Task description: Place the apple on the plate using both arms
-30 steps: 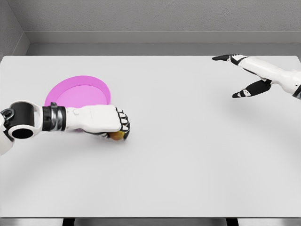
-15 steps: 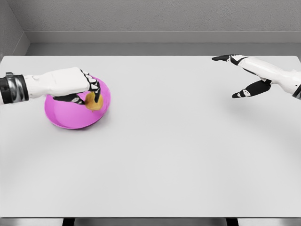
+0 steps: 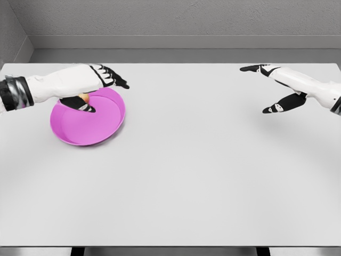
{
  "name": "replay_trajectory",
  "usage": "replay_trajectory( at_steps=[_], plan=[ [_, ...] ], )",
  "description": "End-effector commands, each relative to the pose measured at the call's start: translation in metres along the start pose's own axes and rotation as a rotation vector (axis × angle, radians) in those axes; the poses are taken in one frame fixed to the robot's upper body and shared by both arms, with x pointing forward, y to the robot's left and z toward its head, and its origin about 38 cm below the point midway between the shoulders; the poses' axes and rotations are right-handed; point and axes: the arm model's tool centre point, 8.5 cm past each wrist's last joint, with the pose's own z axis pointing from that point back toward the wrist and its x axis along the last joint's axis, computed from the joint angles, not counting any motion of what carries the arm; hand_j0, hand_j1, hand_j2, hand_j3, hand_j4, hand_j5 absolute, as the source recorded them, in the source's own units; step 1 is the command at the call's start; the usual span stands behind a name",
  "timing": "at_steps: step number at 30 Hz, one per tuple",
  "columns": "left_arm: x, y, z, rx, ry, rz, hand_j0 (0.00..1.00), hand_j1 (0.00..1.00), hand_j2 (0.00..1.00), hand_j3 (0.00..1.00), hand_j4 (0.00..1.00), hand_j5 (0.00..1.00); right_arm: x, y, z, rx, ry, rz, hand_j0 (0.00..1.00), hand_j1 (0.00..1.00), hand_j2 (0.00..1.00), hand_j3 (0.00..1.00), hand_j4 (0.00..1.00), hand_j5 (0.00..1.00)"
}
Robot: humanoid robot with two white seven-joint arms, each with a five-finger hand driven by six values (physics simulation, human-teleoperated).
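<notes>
A pink plate (image 3: 93,127) lies at the table's left. Only a small yellow-orange sliver of the apple (image 3: 83,97) shows, tucked under my left palm at the plate's far side; whether it rests on the plate I cannot tell. My left hand (image 3: 106,96) hovers over the plate's far rim with its fingers spread straight and its thumb pointing down, holding nothing. My right hand (image 3: 254,89) floats above the table at the far right, open and well away from the plate.
The white table (image 3: 202,170) stretches wide between the two hands, with a grey wall behind its far edge.
The left hand carried the apple from the table in front of the plate to over the plate, then spread its fingers and let go. The right arm barely moved.
</notes>
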Motion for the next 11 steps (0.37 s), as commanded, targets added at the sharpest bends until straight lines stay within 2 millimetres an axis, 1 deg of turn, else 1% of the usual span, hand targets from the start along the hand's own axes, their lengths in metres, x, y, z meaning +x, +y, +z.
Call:
replay_trajectory(
  at_steps=[1, 2, 3, 4, 5, 6, 11],
  plan=[
    [0.047, 0.008, -0.042, 0.052, -0.163, -0.012, 1.00, 1.00, 1.00, 1.00, 1.00, 1.00, 0.000, -0.001, 0.000, -0.005, -0.001, -0.006, 1.00, 1.00, 1.00, 1.00, 1.00, 1.00],
    [0.075, 0.005, -0.069, 0.061, -0.261, -0.005, 1.00, 1.00, 1.00, 1.00, 1.00, 1.00, 0.000, -0.001, 0.000, -0.005, -0.001, -0.006, 1.00, 1.00, 1.00, 1.00, 1.00, 1.00],
    [0.095, 0.005, -0.087, 0.076, -0.325, 0.002, 1.00, 1.00, 1.00, 1.00, 1.00, 1.00, 0.000, -0.001, 0.000, -0.005, -0.001, -0.006, 1.00, 1.00, 1.00, 1.00, 1.00, 1.00],
    [0.108, 0.003, -0.100, 0.084, -0.367, 0.013, 1.00, 1.00, 1.00, 1.00, 1.00, 1.00, 0.000, -0.001, 0.000, -0.005, -0.001, -0.006, 1.00, 1.00, 1.00, 1.00, 1.00, 1.00],
    [0.113, 0.002, -0.105, 0.084, -0.383, 0.018, 1.00, 1.00, 1.00, 1.00, 1.00, 1.00, 0.001, -0.001, 0.000, -0.005, -0.002, -0.005, 1.00, 1.00, 1.00, 1.00, 1.00, 1.00],
    [0.115, -0.001, -0.106, 0.077, -0.387, 0.020, 1.00, 1.00, 1.00, 1.00, 1.00, 1.00, 0.000, -0.001, 0.000, -0.005, -0.001, -0.006, 1.00, 1.00, 1.00, 1.00, 1.00, 1.00],
    [0.111, -0.002, -0.103, 0.070, -0.375, 0.018, 1.00, 1.00, 1.00, 1.00, 1.00, 1.00, 0.001, -0.001, 0.000, -0.005, -0.004, -0.004, 1.00, 1.00, 1.00, 1.00, 1.00, 1.00]
  ],
)
